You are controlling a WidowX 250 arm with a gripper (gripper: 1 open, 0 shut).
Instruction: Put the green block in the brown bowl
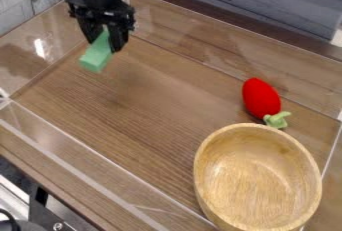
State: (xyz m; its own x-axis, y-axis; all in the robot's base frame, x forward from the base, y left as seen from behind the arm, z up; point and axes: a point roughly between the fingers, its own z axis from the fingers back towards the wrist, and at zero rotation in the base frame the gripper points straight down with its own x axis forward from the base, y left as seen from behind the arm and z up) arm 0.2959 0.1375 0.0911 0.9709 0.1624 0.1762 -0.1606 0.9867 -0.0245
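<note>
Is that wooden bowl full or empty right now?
Empty. Only bare wood grain shows inside the brown bowl; the green block hangs in the gripper, far from it.
</note>
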